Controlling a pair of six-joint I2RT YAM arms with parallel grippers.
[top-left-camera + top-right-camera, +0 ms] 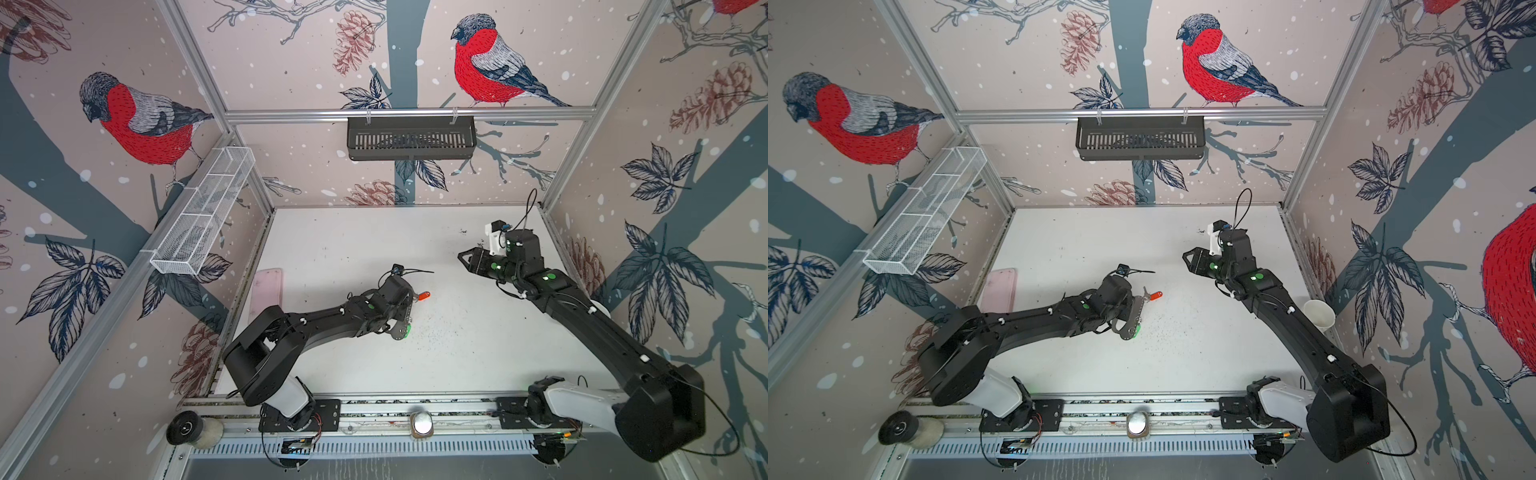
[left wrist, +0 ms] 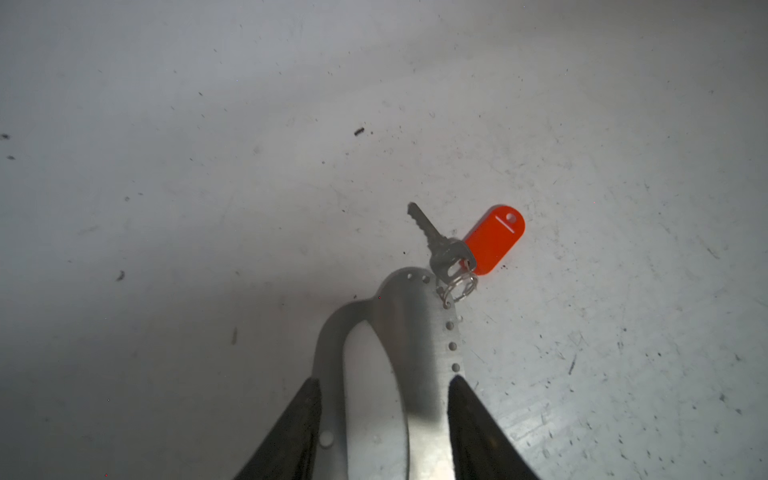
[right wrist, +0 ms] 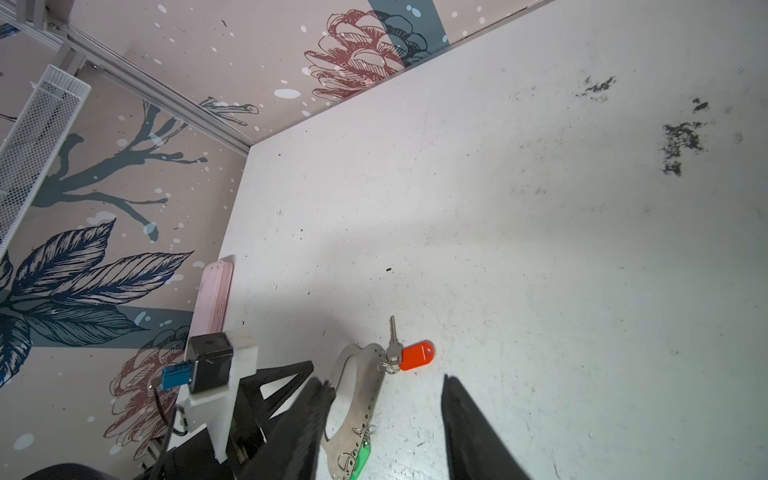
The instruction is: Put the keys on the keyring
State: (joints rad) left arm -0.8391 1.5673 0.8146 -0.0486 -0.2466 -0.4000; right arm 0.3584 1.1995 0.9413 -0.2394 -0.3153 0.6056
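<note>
The keyring (image 2: 415, 332) lies flat on the white table at mid-left, a grey curved plate with an oval cutout and edge holes. A silver key (image 2: 436, 245) with a red-orange tag (image 2: 494, 239) hangs from a small ring at its far end. A green tag (image 3: 359, 457) sits on rings at the plate's near end, its key hidden. In both top views the red tag (image 1: 423, 296) (image 1: 1155, 296) and the green tag (image 1: 408, 330) (image 1: 1136, 331) show beside the left wrist. My left gripper (image 2: 384, 379) is open, its fingers straddling the plate. My right gripper (image 3: 383, 378) (image 1: 461, 255) hovers open and empty at the back right.
A pink case (image 1: 268, 291) (image 3: 214, 295) lies along the left wall. A paper cup (image 1: 1318, 316) stands at the right wall behind the right arm. Dark crumbs (image 3: 681, 141) mark the back right of the table. A black basket (image 1: 411, 137) and a white mesh basket (image 1: 203, 212) hang on the walls.
</note>
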